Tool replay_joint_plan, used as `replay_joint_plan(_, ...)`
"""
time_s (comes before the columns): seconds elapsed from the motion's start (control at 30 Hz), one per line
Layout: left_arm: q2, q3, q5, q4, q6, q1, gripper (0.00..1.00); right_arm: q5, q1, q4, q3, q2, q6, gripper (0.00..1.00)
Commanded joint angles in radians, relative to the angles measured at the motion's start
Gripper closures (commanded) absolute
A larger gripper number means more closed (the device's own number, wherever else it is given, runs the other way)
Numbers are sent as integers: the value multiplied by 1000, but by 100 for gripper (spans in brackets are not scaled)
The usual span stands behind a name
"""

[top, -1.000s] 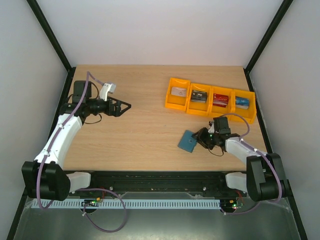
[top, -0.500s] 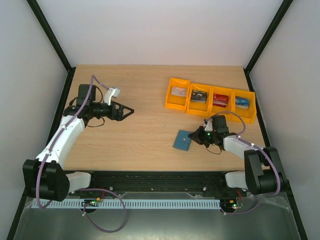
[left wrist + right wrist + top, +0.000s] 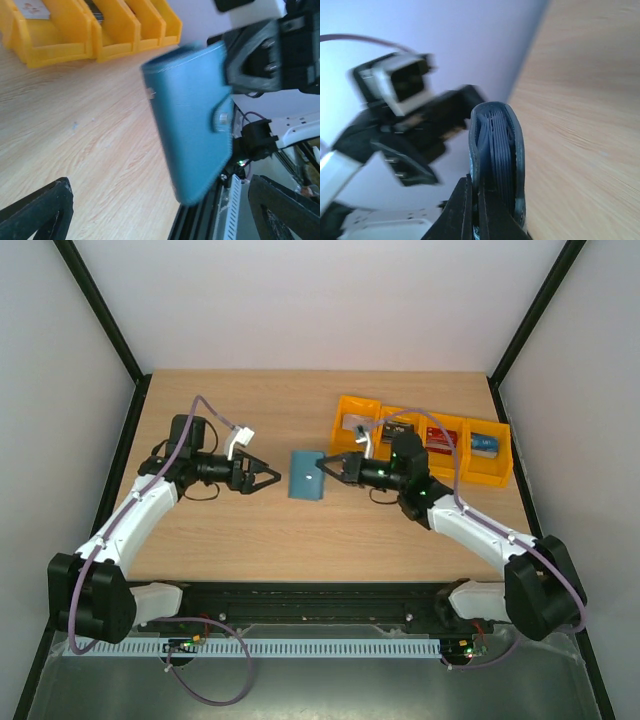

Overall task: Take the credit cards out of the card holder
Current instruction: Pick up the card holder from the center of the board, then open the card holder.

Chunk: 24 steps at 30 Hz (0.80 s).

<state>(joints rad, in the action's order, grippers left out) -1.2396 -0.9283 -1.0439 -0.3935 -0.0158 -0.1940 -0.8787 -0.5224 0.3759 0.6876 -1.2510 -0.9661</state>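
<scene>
Over the wood-grain table (image 3: 250,530), the right gripper (image 3: 324,463) clamps the soft, stitched teal card holder (image 3: 304,477). Left of it, the left gripper (image 3: 268,477) gapes.

The card holder (image 3: 305,476) is a teal-blue soft wallet, folded shut, with its snap tab fastened across one edge. It hangs clear of the surface (image 3: 250,530) near the middle, pinched at its 3 o'clock edge by the right fingers (image 3: 456,215). End-on in the right wrist view, the fold shows stacked bluish layers; pockets or cards cannot be told apart. Toward 2 o'clock from it the credit cards (image 3: 439,438) lie one per compartment in the orange bins (image 3: 488,472). From 9 to 3 o'clock they are grey, black (partly hidden), red and blue.
</scene>
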Motion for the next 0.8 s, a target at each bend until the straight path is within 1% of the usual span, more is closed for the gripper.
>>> replay_joint_plan(0.0,10,-20,-125,-38,60,-11,4,-84,-98,232,128,-63,-31,98)
replay_joint_plan(0.07,14,-30,-145,-68,99,-11,7,-103,-129,241,170,-90,-7,98)
replay_joint_plan(0.1,16,-35,-158,-88,121,-10,11,-112,-140,229,190,-99,11,98)
replay_joint_plan(0.13,17,-39,-181,-106,143,-10,18,-119,-149,220,205,-108,24,98)
replay_joint_plan(0.17,17,-42,-209,-126,171,-9,30,-123,-154,217,213,-115,33,98)
replay_joint_plan(0.2,19,-46,-241,-146,199,-5,44,-125,-155,216,217,-118,35,98)
replay_joint_plan(0.27,23,-51,-285,-179,244,6,79,-120,-156,210,216,-117,45,98)
replay_joint_plan(0.3,24,-53,-296,-187,254,14,91,-115,-156,203,215,-113,52,98)
replay_joint_plan(0.33,25,-51,-302,-191,257,21,96,-111,-156,196,214,-112,57,98)
replay_joint_plan(0.4,25,-49,-308,-189,260,28,98,-95,-155,177,216,-109,70,98)
replay_joint_plan(0.43,26,-48,-306,-185,259,30,98,-71,-155,138,225,-108,93,98)
replay_joint_plan(0.47,26,-49,-295,-177,248,31,98,-18,-156,48,251,-106,146,96)
replay_joint_plan(0.5,26,-50,-276,-158,218,33,98,114,-156,-94,289,-106,210,87)
replay_joint_plan(0.57,30,-46,-175,-82,113,33,98,393,-160,-357,372,-107,303,71)
replay_joint_plan(0.6,33,-43,-97,-40,50,33,98,551,-172,-453,405,-103,322,66)
replay_joint_plan(0.67,34,-44,84,0,-20,33,98,832,-242,-583,457,-99,405,57)
replay_joint_plan(0.7,33,-51,149,1,-26,33,98,940,-289,-613,476,-102,438,54)
replay_joint_plan(0.73,31,-56,185,0,-27,33,98,1000,-335,-628,489,-113,459,51)
replay_joint_plan(0.77,31,-59,193,0,-29,34,98,1024,-370,-628,500,-126,468,49)
